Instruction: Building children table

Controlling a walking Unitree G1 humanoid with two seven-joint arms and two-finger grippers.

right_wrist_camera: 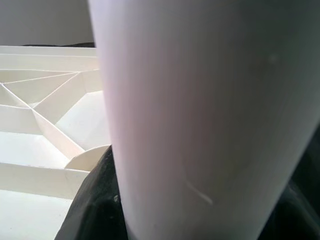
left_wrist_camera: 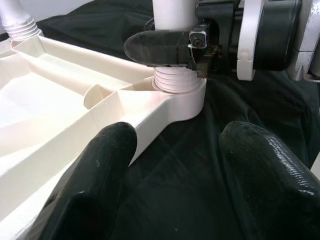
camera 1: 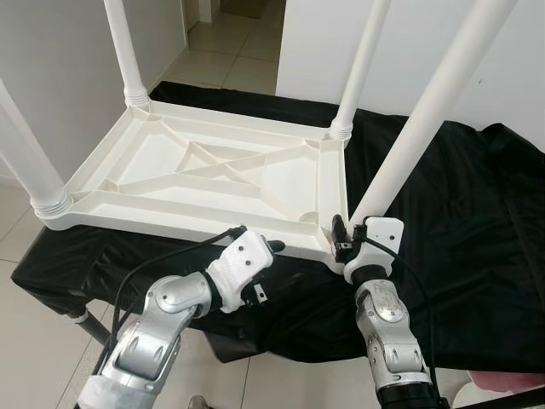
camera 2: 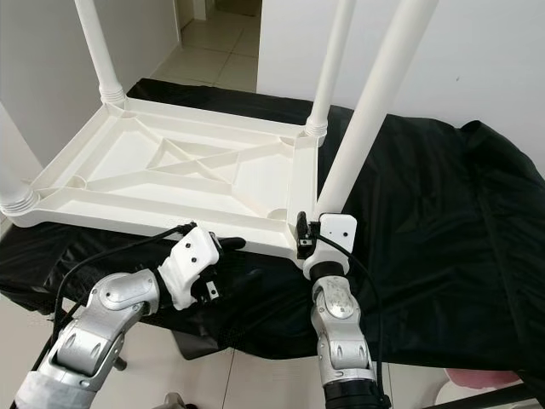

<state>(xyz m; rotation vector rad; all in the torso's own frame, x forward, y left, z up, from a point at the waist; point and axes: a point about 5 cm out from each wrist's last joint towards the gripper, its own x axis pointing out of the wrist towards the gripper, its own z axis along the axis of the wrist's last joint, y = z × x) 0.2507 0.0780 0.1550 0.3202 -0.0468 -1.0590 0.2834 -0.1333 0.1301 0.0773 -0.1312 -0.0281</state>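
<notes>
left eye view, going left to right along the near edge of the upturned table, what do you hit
near-left leg → left claw, open, beside the table rim → right claw, clamped on the near-right leg at its socket → black cloth

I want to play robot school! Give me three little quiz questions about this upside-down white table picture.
1. True or false: the white plastic tabletop lies upside down on the black cloth.
2. How many white plastic legs stand up from it?
3. Which gripper clasps the near-right white leg: A left gripper, B right gripper?

Key: 1 true. 2 four. 3 B; the left gripper hangs open beside the tabletop's near edge.
</notes>
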